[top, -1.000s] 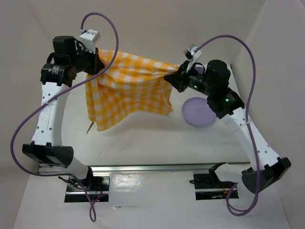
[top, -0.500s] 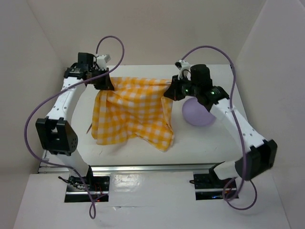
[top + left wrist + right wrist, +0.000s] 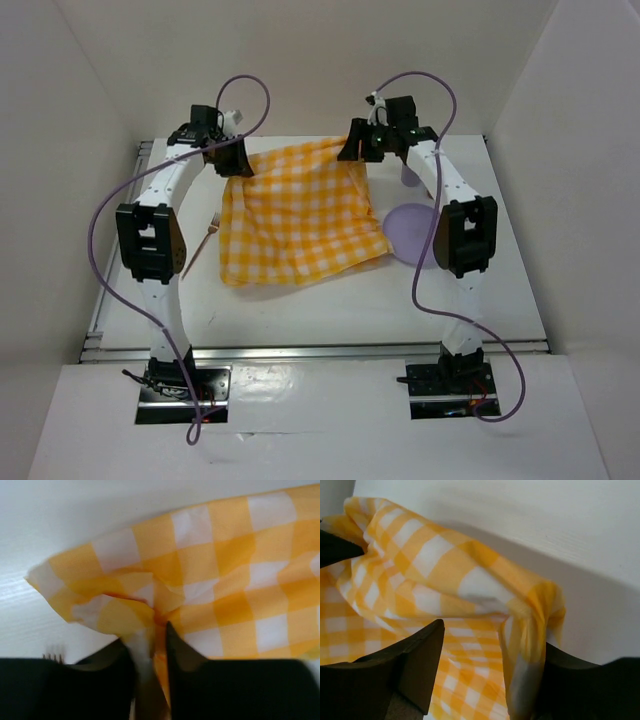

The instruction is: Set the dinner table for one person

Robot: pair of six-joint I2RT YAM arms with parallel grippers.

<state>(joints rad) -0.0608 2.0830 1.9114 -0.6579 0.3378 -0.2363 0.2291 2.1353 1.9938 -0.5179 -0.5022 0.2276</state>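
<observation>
Since the earlier frame both arms have come down. The right gripper stands spread; the left gripper is narrowly parted around a corner of the cloth, and we cannot tell if it pinches. The cloth is not yet flat on the dinner table, its back edge still raised, in the upper middle of the frame. A snagged corner could drag it askew when the arms lift.

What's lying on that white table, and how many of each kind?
Checked cloth: 1
Purple plate: 1
Fork: 1
Small purple thing, mostly hidden: 1
Total: 4
</observation>
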